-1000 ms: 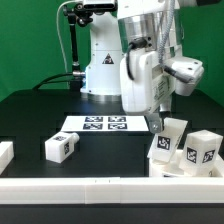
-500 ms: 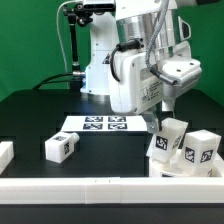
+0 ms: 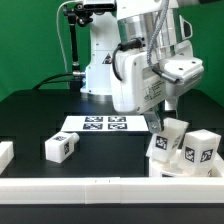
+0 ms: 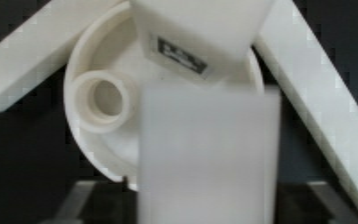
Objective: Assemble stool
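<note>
A white stool leg stands tilted in the seat, between my gripper's fingers. In the wrist view the seat's face [image 4: 114, 80] shows a round socket [image 4: 101, 98]; the tag is on the other leg. The tilted leg runs in front of the seat down between my gripper's [image 4: 202, 203] dark fingers [image 4: 83, 195], which are at its sides. Another white leg stands in the seat on the table below, on the exterior view's right. A third leg [image 3: 62, 147] lies at the left.
The marker board [image 3: 104, 124] lies flat on the black table behind the legs. A long white border rail [image 3: 100, 187] runs along the front edge. A white block [image 3: 5, 152] sits at the left edge. The robot base [image 3: 100, 60] stands behind.
The tilted leg has stayed in about the same place over the last second. In the last half second it has barely moved. The legs have not moved.
</note>
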`<state>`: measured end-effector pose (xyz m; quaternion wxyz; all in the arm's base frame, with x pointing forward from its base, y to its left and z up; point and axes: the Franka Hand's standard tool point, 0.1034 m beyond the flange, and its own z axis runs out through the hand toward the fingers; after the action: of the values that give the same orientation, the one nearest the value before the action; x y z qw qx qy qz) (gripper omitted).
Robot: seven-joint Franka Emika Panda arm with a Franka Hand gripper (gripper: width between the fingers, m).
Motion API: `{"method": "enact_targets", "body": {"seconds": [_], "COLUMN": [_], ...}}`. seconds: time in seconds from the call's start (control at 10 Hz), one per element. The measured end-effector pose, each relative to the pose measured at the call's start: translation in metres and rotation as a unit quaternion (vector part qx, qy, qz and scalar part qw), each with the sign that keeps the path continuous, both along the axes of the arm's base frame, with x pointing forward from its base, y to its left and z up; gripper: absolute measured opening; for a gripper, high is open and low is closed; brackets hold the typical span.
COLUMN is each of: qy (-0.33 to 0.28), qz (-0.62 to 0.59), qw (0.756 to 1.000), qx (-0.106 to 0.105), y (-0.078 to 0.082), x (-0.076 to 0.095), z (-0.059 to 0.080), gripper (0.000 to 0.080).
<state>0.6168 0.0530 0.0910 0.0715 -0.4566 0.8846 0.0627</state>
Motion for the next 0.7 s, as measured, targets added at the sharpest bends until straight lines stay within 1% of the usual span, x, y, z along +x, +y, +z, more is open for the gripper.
{"method": "enact_targets", "body": {"seconds": [0.1,0.2,0.3,0.4,0.7], "qy": [0.006,0.003,-0.002,-0.01,-0.024], "qz": [0.018,0.034,0.035,0.055,0.185], "qw": [1.0,0.999,0.999,0.998,0.982], "qx": [0.006,0.008,0.009,0.009,-0.001], "y": [0.001,0.001,0.001,0.001,0.001], "x": [0.0,0.002,0.004,0.005,0.002], "z": [0.005,0.011,0.017,0.02,0.018], "gripper": [0.0426,0.0603,0.0639,0.0639,0.0649]}}
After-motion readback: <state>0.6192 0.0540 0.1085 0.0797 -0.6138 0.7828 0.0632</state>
